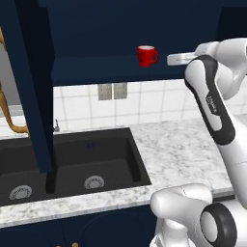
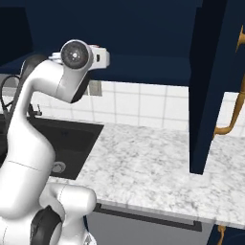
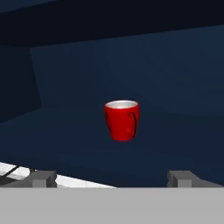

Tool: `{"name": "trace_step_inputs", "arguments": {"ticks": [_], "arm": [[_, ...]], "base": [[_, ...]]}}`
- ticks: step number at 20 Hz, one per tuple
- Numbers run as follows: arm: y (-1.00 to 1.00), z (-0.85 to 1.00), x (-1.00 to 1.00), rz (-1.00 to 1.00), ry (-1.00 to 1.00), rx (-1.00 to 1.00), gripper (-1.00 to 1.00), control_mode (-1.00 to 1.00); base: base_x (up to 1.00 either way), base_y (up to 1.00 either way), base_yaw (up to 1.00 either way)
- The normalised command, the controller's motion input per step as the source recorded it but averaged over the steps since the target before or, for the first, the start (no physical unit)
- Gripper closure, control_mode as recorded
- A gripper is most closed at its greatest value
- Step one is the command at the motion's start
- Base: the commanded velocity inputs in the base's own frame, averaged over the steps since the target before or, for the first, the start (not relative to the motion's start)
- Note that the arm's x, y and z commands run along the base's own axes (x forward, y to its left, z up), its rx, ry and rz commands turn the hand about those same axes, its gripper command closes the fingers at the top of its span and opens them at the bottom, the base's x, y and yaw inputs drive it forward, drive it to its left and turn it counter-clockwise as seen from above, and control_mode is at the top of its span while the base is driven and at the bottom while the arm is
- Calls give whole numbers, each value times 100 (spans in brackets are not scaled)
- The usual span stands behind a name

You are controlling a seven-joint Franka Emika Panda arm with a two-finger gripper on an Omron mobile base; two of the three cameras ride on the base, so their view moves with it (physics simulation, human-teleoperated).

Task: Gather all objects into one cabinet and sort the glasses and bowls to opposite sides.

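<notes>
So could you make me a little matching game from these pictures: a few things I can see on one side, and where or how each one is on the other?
Things:
1. red mug
2. gripper
3. sink
4. cabinet door

Descriptions:
A. black, set into the marble counter
B. open, with nothing between its fingers
C. upright on the shelf of the navy wall cabinet
D. swung open, hanging over the counter

Pairs: 1-C, 2-B, 3-A, 4-D
</notes>
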Motion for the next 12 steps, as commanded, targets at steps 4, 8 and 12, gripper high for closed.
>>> {"name": "trace_step_inputs", "arguments": {"ticks": [4,8,12], "arm": [[0,-8,63,1,2,0,-100,-100],[0,-22,64,3,2,0,-100,-100],[0,-25,55,3,2,0,-100,-100]], "base": [[0,0,0],[0,0,0],[0,0,0]]}}
